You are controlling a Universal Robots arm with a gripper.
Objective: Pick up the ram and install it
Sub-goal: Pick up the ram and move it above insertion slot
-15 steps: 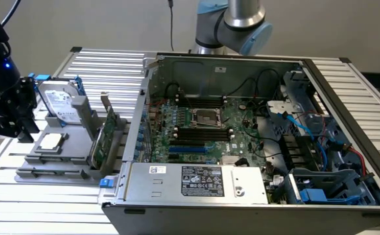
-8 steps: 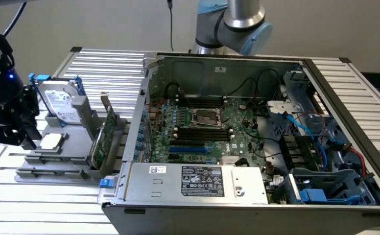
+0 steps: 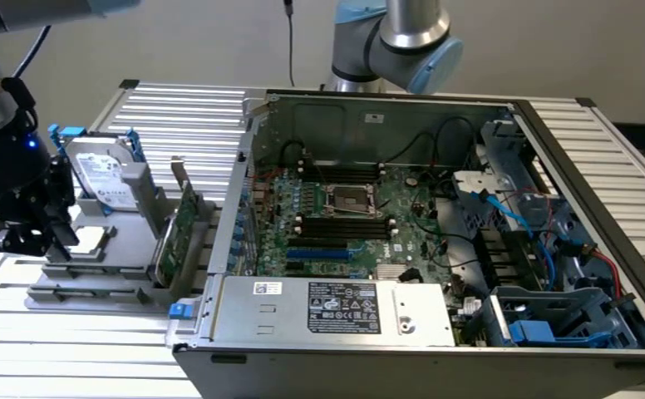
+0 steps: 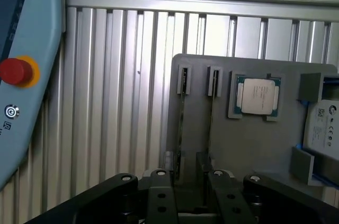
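Hovering above the grey slotted holder (image 4: 249, 144), the black pincer (image 4: 189, 180) is standing open and empty. Squaring its jaws across the thin, edge-on ram stick (image 4: 211, 118) is probably deciding the grasp.

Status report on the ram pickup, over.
End effector open, over grey holder. Ram on edge in its slot, not gripped. Second stick alongside.

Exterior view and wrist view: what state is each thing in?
computer case, open, side panel off
ram, on edge in the holder
hard drive, upright in the holder
expansion card, upright in the holder
processor, flat in its pocket
gripper, over the holder
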